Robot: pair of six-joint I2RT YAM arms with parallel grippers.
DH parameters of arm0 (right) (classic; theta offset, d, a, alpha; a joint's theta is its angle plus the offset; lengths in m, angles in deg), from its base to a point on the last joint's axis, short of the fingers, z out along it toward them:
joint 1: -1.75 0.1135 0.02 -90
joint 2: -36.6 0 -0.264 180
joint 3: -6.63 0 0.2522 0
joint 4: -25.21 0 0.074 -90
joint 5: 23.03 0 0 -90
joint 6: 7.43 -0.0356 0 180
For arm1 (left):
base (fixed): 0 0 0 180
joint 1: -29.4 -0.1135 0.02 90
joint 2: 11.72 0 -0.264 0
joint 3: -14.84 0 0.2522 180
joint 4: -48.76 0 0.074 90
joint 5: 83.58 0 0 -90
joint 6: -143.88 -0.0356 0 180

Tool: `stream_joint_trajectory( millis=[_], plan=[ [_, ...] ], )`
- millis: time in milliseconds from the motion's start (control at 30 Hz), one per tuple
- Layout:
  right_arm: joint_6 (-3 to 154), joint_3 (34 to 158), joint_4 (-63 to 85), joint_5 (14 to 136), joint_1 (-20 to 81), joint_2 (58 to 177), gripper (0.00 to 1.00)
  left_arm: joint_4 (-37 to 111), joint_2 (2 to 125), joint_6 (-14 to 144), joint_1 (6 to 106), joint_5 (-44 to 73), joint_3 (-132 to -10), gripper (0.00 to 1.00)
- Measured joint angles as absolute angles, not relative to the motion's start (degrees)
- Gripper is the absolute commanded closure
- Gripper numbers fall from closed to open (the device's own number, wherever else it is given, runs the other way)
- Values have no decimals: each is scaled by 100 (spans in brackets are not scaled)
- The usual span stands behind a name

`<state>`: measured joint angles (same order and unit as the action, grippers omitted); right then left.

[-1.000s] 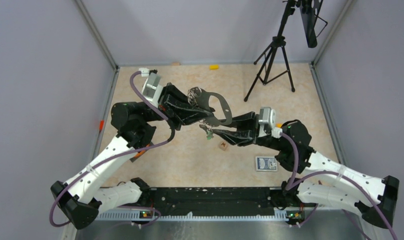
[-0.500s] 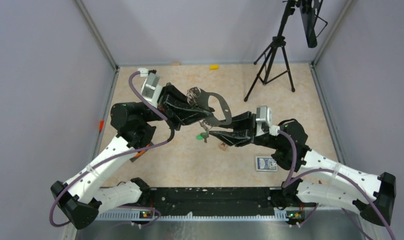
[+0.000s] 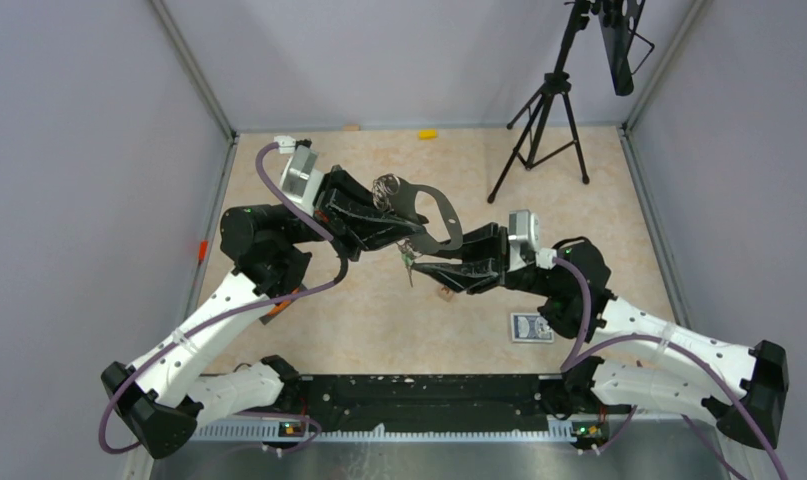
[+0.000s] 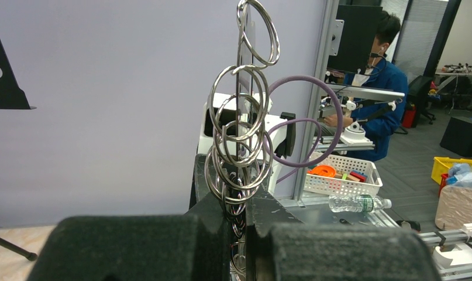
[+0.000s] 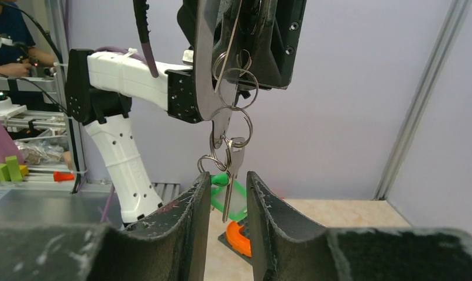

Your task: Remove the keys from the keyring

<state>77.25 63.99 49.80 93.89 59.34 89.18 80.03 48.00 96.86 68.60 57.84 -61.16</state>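
My left gripper (image 4: 238,235) clamps one keyring (image 5: 205,70); my right gripper (image 5: 227,179) stands spread around one hanging key and a green key tag; one tripod (image 3: 544,120) far right.

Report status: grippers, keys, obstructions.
Left gripper shut on keyring, held aloft. Right gripper jaws open, flanking the hanging key. Key not yet off the ring. Nothing seen in the way.
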Motion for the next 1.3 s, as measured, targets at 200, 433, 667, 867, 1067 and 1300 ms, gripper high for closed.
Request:
stream_joint_trajectory(
  millis=[200,433,667,867,1067,1300],
  plan=[
    [7652,6399,5032,9410,5934,8920,78,8005,4803,9689,6860,5781,-6116,100],
    [7631,6399,5115,9415,5934,8920,87,8010,4803,9706,6860,5779,-6116,100],
    [7604,6399,5137,9419,5934,8918,95,8038,4803,9706,6860,5777,-6113,100],
    [7589,6399,5137,9430,5934,8916,97,8043,4803,9719,6860,5773,-6109,100],
    [7554,6320,5205,9423,5934,8839,88,8047,4803,9724,6863,5696,-6102,100],
    [7335,6123,5524,9415,5934,8837,88,8093,4803,9726,6860,5628,-6046,100]
  ],
)
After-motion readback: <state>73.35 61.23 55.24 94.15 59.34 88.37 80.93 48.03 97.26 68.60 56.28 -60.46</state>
